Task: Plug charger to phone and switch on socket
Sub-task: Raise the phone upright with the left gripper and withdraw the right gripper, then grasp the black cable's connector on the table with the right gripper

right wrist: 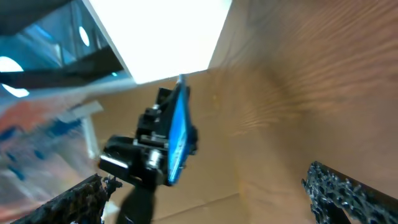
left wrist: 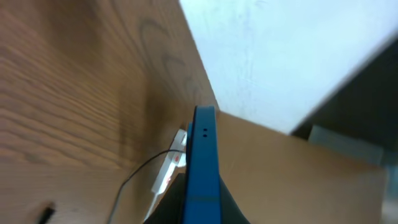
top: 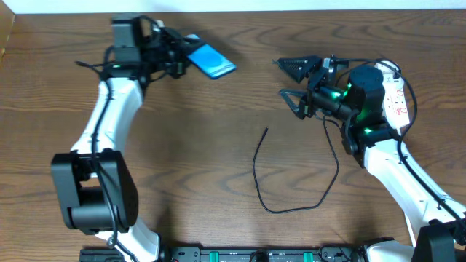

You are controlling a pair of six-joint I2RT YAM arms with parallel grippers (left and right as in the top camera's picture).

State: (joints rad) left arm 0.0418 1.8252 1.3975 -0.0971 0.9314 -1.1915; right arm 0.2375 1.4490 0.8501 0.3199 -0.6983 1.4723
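Left gripper (top: 180, 60) clamped on phone (top: 212, 61), far left, seemingly lifted and tilted, free end toward right. Right gripper (top: 293, 82) fingers wide apart, empty, hovering far right, facing phone. Charger (top: 271, 207) loose on table (top: 182, 160) at centre; tip (top: 266, 130) well apart from both grippers. Socket (top: 397, 98) far right, partly under right arm (top: 393, 164).

Likely step: fetch tip. Descend over tip, pinch just behind connector, fingers across cable, end left protruding. Hold phone steady; port not visible, so confirm before approach.
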